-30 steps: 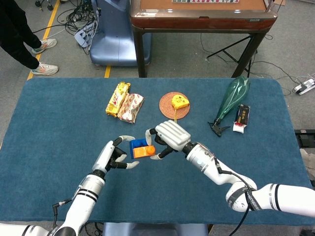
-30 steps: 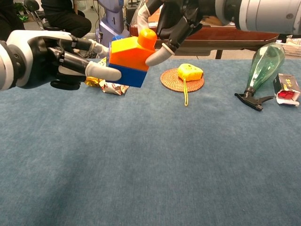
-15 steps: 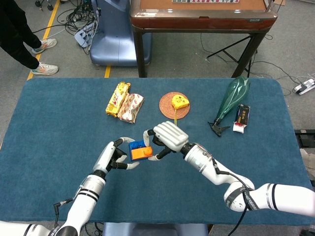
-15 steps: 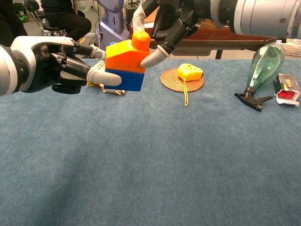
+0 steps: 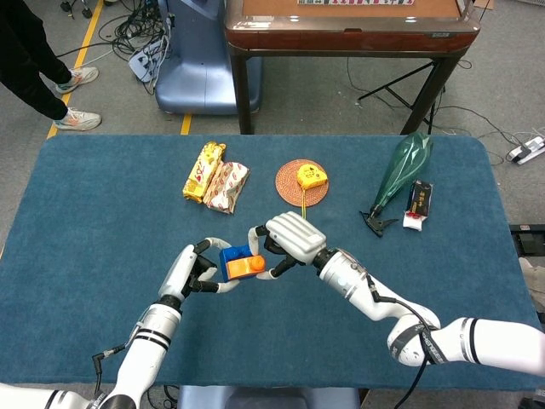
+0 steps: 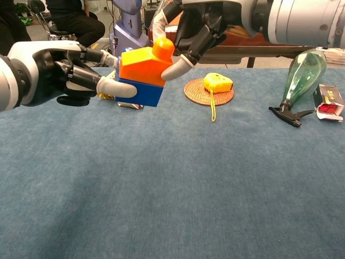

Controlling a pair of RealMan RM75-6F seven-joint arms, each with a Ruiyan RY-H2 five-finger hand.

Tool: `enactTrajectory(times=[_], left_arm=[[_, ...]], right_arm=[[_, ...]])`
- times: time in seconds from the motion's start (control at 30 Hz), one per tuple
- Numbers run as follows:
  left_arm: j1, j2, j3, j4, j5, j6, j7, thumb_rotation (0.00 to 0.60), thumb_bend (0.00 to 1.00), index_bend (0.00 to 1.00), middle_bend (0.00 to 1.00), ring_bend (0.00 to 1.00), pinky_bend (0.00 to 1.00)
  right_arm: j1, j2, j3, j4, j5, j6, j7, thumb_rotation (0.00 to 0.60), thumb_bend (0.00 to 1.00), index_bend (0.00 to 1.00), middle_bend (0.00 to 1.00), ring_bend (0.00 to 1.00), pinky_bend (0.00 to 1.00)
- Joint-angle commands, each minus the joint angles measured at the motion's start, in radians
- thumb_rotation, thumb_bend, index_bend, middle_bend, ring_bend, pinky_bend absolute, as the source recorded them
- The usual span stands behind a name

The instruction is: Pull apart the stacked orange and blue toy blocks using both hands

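Both hands are on the stack, held above the tabletop [image 5: 102, 221] near centre, still joined. The right hand [image 6: 197, 27] pinches the orange block [image 6: 143, 63] from 2 o'clock; the left hand [image 6: 51, 73] has fingers closed on the blue block [image 6: 137, 91]. Next: opposite pulls. One block of each colour.

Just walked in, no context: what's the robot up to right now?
It's working on pulling two stacked toy blocks apart. The right hand grips the orange block from the right side, and the left hand has fingers on the blue block beneath it. The stack is held up off the table, and the blocks are not yet separated. A tape measure on a coaster, a spray bottle and snack packs lie untouched further back.
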Motion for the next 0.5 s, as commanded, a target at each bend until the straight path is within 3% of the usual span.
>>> enactTrajectory(times=[0.03, 0.5], left_arm=[[0.002, -0.008, 0.018, 0.008, 0.029, 0.013, 0.013, 0.6, 0.0, 0.61, 1.0, 1.0, 1.0], [0.013, -0.041, 0.049, 0.034, 0.092, 0.054, 0.05, 0.6, 0.0, 0.67, 1.0, 1.0, 1.0]], right_arm=[[-0.004, 0.007, 0.005, -0.006, -0.011, -0.002, 0.022, 0.6, 0.32, 0.68, 1.0, 1.0, 1.0], [-0.022, 0.016, 0.007, -0.005, -0.049, 0.019, 0.076, 0.6, 0.32, 0.68, 1.0, 1.0, 1.0]])
